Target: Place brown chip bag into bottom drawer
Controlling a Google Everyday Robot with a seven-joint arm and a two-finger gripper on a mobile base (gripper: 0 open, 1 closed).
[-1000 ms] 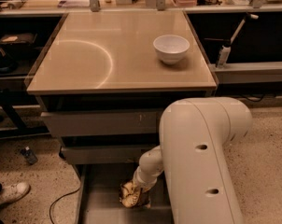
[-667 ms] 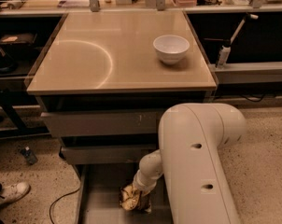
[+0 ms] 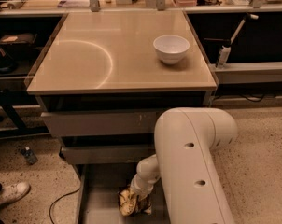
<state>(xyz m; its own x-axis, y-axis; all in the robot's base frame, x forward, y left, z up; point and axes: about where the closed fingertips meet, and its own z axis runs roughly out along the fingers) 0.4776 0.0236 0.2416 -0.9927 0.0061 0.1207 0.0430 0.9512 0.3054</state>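
Observation:
The brown chip bag (image 3: 130, 202) is crinkled, dark brown with yellow-tan edges, and lies on the floor of the bottom drawer (image 3: 92, 204), which is pulled out at the foot of the cabinet. My gripper (image 3: 142, 191) is at the end of the white arm, reaching down into the drawer, right on top of the bag. The wrist hides the fingers. The big white arm (image 3: 197, 167) covers the drawer's right side.
A white bowl (image 3: 171, 48) stands on the tan tabletop (image 3: 108, 55) at the right. The two upper grey drawers (image 3: 99, 123) are above the open one. A shoe (image 3: 10, 193) and a cable lie on the floor to the left. Cluttered shelves run behind.
The arm has shifted slightly; the gripper and bag stay in the bottom drawer at almost the same spot.

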